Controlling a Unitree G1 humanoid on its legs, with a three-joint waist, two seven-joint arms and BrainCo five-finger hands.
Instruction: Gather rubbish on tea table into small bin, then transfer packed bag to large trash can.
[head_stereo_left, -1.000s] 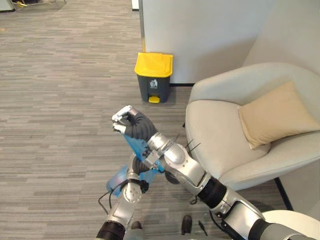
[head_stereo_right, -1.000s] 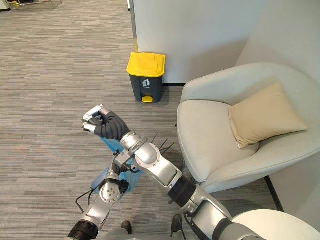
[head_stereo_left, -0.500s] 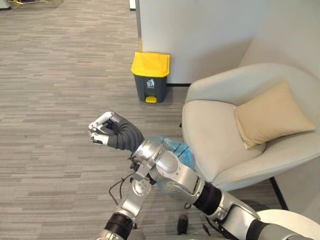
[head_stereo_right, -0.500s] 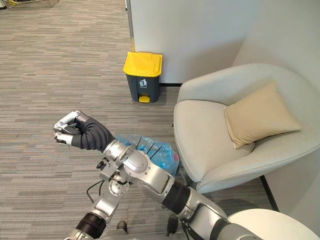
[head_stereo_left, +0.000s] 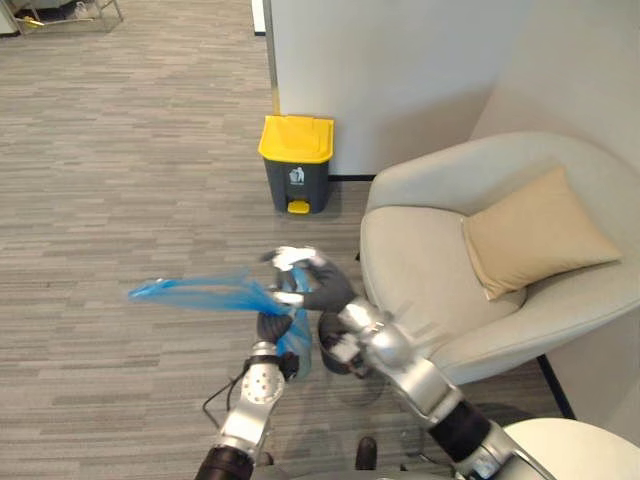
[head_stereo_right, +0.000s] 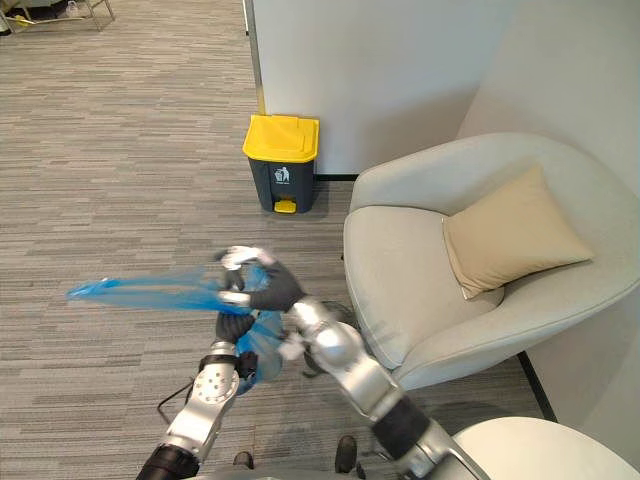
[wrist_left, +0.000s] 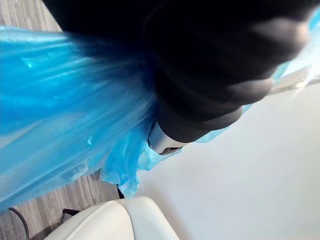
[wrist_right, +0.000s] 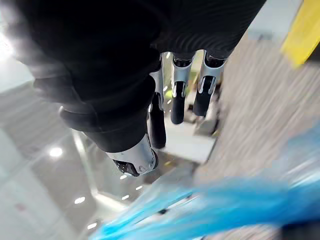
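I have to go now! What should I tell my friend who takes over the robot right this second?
Left robot hand: low in front, against the blue bag; its grip is hidden by the plastic.
Right robot hand: just above it, at the bag; too blurred to tell its grip.
Bag: up between the hands, one end stretched out to the robot's left.
Large trash can: yellow lid shut, by the wall ahead, beside the armchair.
Done: bag is up at the hands.
Left: carry it over, open the lid, drop it in.

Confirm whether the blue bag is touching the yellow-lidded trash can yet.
Apart. The left eye view shows bare floor between the blue bag and the yellow-lidded trash can standing by the wall.
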